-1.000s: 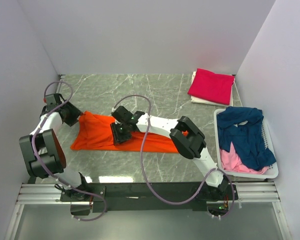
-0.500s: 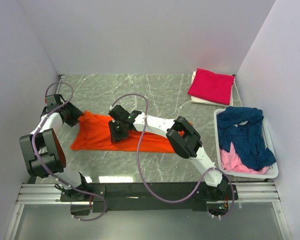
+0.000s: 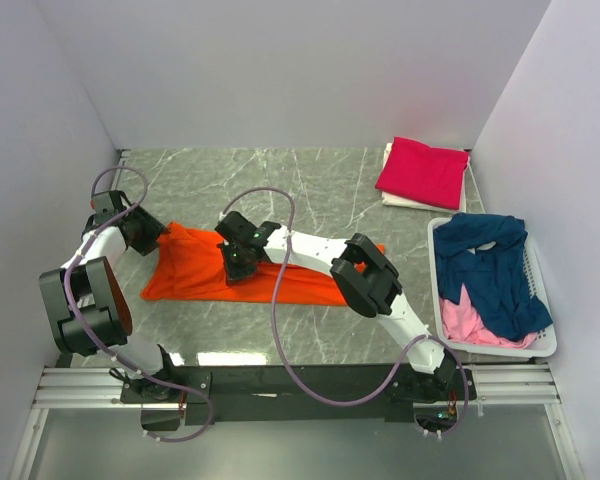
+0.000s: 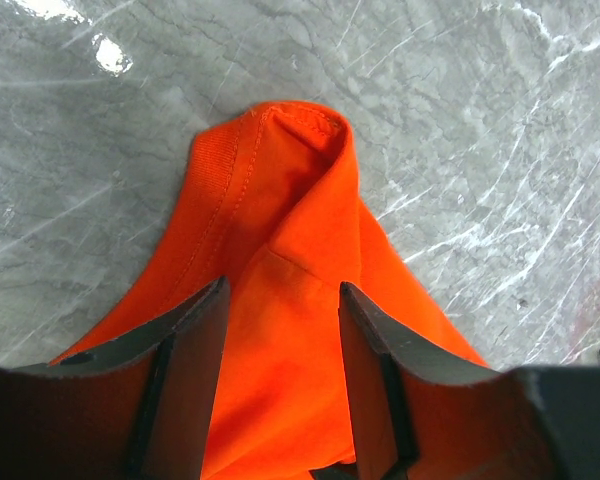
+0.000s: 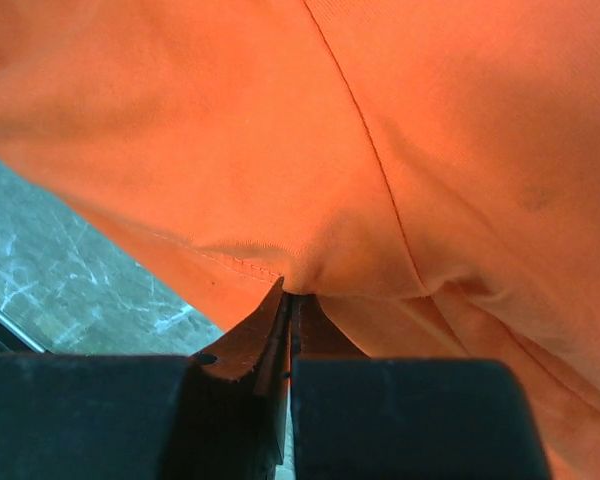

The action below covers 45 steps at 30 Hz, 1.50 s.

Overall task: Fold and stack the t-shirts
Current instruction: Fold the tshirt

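Observation:
The bright orange t-shirt (image 3: 192, 272) lies stretched left to right across the marble table. My left gripper (image 3: 148, 233) is at its far left end. In the left wrist view its fingers (image 4: 205, 330) stand apart with a bunch of orange cloth (image 4: 280, 240) filling the gap, and the collar is just past the tips. My right gripper (image 3: 237, 264) is on the shirt's middle. In the right wrist view it (image 5: 290, 295) is shut, pinching a fold of orange cloth (image 5: 380, 150) near a hem seam. A folded magenta-pink t-shirt (image 3: 423, 170) lies at the back right.
The magenta shirt rests on a pale folded cloth (image 3: 405, 201). A white plastic basket (image 3: 542, 345) stands at the right edge, with a navy blue t-shirt (image 3: 490, 262) and a pale pink one (image 3: 460, 318) in it. Walls close in the left, back and right sides.
The right gripper slid a little left along the orange shirt and closed on a fold of it. The left gripper has held its place and width.

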{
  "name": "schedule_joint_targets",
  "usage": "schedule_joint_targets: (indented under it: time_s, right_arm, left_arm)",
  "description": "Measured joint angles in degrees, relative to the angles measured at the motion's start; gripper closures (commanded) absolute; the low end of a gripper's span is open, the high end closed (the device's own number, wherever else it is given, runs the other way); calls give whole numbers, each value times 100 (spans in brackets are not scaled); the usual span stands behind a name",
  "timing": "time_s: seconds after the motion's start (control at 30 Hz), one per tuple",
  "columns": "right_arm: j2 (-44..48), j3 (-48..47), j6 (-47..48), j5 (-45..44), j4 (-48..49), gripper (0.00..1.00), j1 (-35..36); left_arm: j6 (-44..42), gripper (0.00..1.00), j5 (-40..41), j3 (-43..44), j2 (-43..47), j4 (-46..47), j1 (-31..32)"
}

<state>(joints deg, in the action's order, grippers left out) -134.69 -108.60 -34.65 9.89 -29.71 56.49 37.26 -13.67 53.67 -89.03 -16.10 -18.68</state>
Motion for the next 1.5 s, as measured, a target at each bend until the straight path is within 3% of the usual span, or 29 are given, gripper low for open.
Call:
schedule_joint_targets:
  time_s: [0.77, 1.03, 1.3, 1.5]
  right_arm:
    - [177, 35, 164, 297, -802, 98, 0]
    - [192, 35, 212, 439, -938, 62, 0]
    - [619, 260, 306, 245, -944, 56, -127]
    - [1856, 1357, 341, -24, -811, 56, -745]
  left_arm:
    - [-9, 47, 46, -9, -13, 39, 0]
    - [98, 48, 4, -9, -404, 271, 13]
    - [350, 48, 17, 151, -699, 479, 173]
    - [529, 48, 173, 564, -1045, 573, 271]
